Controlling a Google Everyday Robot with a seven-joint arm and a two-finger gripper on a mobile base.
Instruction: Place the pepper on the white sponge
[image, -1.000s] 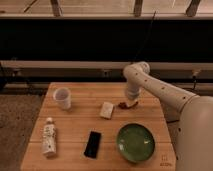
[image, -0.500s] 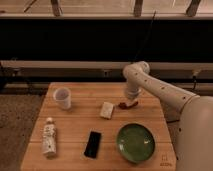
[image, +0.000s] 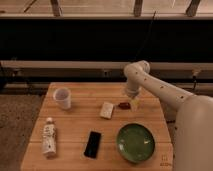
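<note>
one pepper (image: 123, 105) just beside the white sponge (image: 106, 110); gripper (image: 132, 102) at it, hold: you cannot tell. grasp step, likely; next, secure and lift across.

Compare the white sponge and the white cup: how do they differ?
Shape: the white sponge is a low rectangular block; the white cup is round, taller and upright. Place: the sponge lies mid-table beside the pepper; the cup stands near the back left corner in the view. Both are pale and rest on the wooden table. The gripper is low at the pepper, image-right of the sponge.
</note>
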